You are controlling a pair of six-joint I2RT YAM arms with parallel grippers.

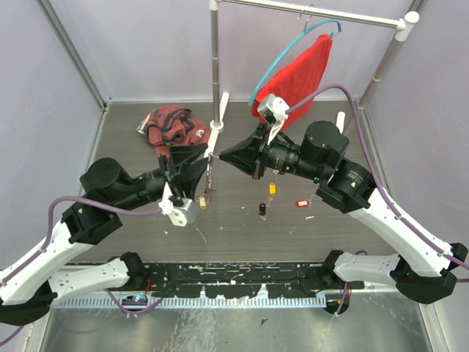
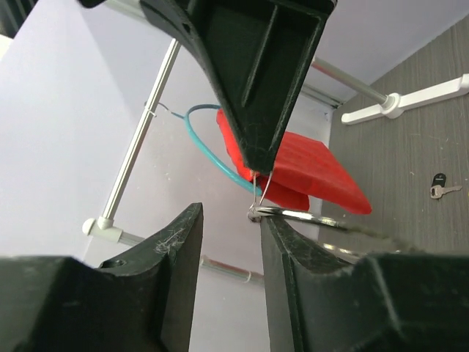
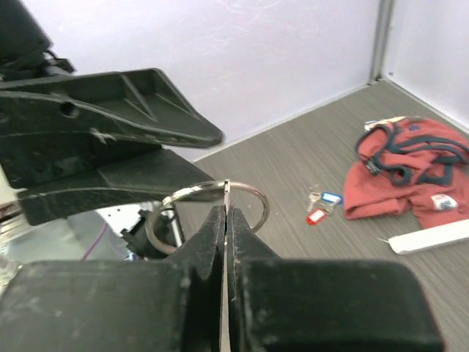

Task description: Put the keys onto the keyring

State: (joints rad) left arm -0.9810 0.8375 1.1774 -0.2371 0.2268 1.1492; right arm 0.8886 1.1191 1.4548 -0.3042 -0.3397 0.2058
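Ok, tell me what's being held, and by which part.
The right gripper pinches the keyring by its wire edge; the left gripper has its jaws apart, clamping nothing.

I could read nothing: the small white label [image 3: 440, 200] on the red garment [image 3: 396, 192] was too blurred for me, and the tags on the keys [image 3: 317, 216] showed no legible lettering.

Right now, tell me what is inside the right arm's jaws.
The keyring, pinched edge-on. Most of its loop sticks out past the tips of the shut right jaws. The short stretch of wire clamped between them is covered.
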